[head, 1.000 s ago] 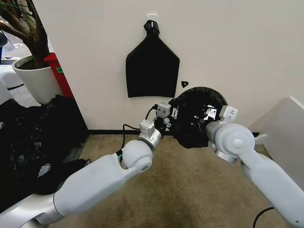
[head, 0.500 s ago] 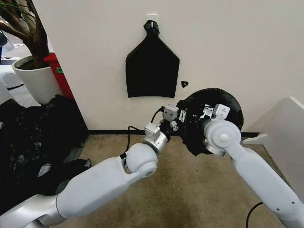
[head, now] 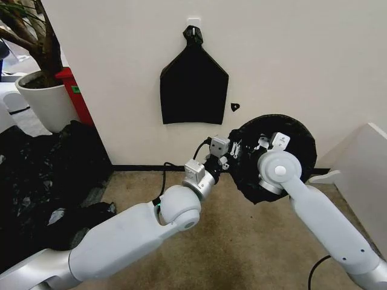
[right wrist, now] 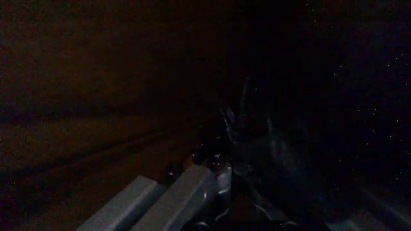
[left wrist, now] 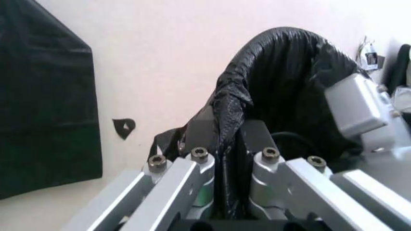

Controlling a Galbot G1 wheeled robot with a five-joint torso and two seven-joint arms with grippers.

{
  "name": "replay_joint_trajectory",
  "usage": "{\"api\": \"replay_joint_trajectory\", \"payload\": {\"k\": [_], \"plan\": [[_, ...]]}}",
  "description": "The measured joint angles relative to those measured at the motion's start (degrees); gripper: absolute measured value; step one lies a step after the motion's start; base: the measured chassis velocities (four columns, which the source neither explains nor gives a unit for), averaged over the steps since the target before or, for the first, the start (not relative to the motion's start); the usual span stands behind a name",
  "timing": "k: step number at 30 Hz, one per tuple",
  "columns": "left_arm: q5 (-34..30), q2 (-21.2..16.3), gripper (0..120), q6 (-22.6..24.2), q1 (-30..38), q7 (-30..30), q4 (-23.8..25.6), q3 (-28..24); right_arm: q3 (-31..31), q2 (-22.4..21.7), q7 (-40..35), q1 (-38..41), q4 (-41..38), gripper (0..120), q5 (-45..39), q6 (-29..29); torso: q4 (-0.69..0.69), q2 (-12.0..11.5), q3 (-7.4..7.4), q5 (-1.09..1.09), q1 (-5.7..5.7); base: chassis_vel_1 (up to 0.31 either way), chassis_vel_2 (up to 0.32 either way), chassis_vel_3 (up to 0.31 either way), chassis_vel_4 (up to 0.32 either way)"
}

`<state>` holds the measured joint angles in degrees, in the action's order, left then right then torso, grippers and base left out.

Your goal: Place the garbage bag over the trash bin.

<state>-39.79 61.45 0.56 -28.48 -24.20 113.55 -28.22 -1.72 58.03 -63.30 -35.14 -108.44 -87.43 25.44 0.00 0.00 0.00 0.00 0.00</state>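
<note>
The garbage bag (head: 284, 130) is a glossy black, wrinkled sack held up as a round open hoop close to the wall, right of centre in the head view. My left gripper (head: 232, 156) is at the hoop's left edge. In the left wrist view its fingers (left wrist: 196, 132) are shut on a fold of the garbage bag (left wrist: 282, 82). My right gripper (head: 266, 145) reaches into the bag's mouth. The dark right wrist view shows it pinching a fold of the garbage bag (right wrist: 234, 130). The trash bin is hidden.
A flat black bundle (head: 193, 84) hangs from a wall hook. At the left stand a white plant pot (head: 45, 103), a red object (head: 77, 96) and a big heap of black plastic (head: 42, 175). A white panel (head: 363, 163) stands at the right. The floor is brown carpet (head: 242, 241).
Both arms have carried the open bag to the right and a little lower along the wall. The grips on its rim look unchanged.
</note>
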Motion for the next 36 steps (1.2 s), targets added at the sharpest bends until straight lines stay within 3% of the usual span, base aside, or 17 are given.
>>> {"api": "replay_joint_trajectory", "payload": {"k": [25, 36], "plan": [[0.84, -1.09, 5, -0.86, -0.37, 1.37, 2.25, -0.9, -0.18, 0.05, 0.48, -0.05, 2.18, 0, 0.06, 0.0, 0.0, 0.0, 0.0, 0.0, 0.0, 0.0, 0.0, 0.0, 0.0], [0.79, -0.33, 5, -1.1, -1.02, 0.99, 0.04, 0.08, -0.11, -1.37, 0.4, -0.9, -1.61, 0, -0.02, -0.15, 0.0, 0.0, 0.0, 0.0, 0.0, 0.0, 0.0, 0.0, 0.0]]}}
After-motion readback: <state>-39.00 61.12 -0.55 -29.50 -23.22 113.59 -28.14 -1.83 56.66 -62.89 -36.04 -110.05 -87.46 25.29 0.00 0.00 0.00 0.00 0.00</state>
